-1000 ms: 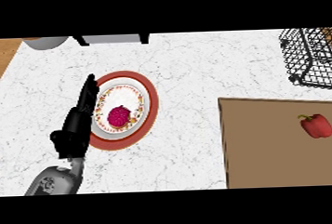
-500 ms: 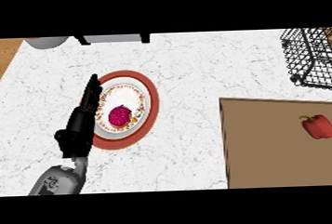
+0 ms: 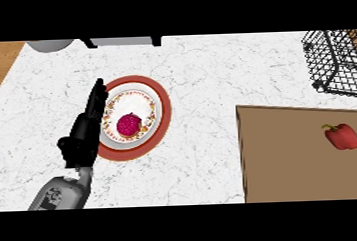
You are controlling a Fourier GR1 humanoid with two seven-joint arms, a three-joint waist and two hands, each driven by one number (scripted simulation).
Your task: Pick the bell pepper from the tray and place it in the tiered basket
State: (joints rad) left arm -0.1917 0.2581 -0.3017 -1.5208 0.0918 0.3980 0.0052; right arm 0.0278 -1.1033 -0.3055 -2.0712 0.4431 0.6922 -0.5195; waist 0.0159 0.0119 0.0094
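The white marble counter is seen from steeply above. At the right of the frame a brown tray is laid on the counter, running off the right and lower edges of the view. The red bell pepper with its green stem is located on the tray, in the tray's upper right part near the right edge of the frame. No hand is near it.

The black wire tiered basket is positioned in the upper right corner of the frame, above the tray and apart from it. It is cut off by the right edge.

At centre left a white plate with a patterned rim is set on a larger red plate. A dark red round item is placed on the white plate; what it is cannot be told.

The left hand is seen at the left of the frame, at the end of a grey forearm entering from the lower edge. Its fingers are extended straight toward the upper part of the frame, along the left rim of the plates, and nothing is held in it. Whether the plates are touched cannot be told. The right hand is not shown.

At the upper left edge a grey round object and a dark object are partly visible.
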